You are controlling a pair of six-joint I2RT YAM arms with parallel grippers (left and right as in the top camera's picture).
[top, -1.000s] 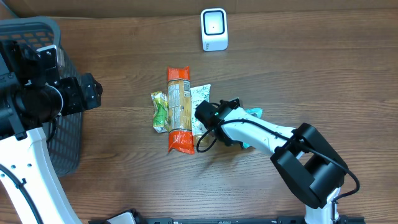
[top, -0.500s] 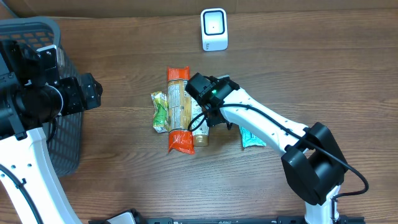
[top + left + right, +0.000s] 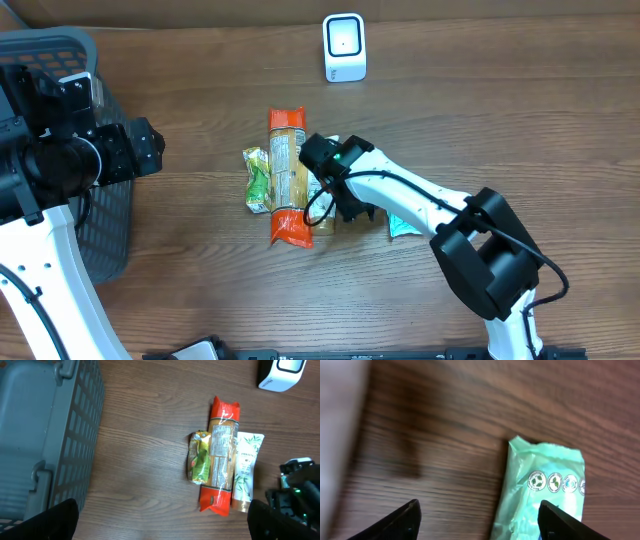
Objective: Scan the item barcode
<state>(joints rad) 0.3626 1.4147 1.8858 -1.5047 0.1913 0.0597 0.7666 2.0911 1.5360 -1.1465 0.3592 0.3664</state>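
Nothing is scanned yet: no item is lifted, and the barcode scanner (image 3: 344,47) stands well apart, at 12 o'clock from the pile. Your right gripper (image 3: 481,519) hovers over the pile's 4 o'clock edge, jaws spread wide and empty. The mint-green packet (image 3: 545,490) lies flat on the table beneath them. Pick, carry and scan are all left. Your left gripper (image 3: 160,520), out at 9 o'clock by the basket (image 3: 50,435), gapes wide and holds nothing.

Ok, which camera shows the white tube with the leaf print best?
The left wrist view: the white tube lies uncovered, whole, beside the orange pasta packet. Overhead, the right arm hides most of it. The right wrist view shows a green packet, no recognisable tube.
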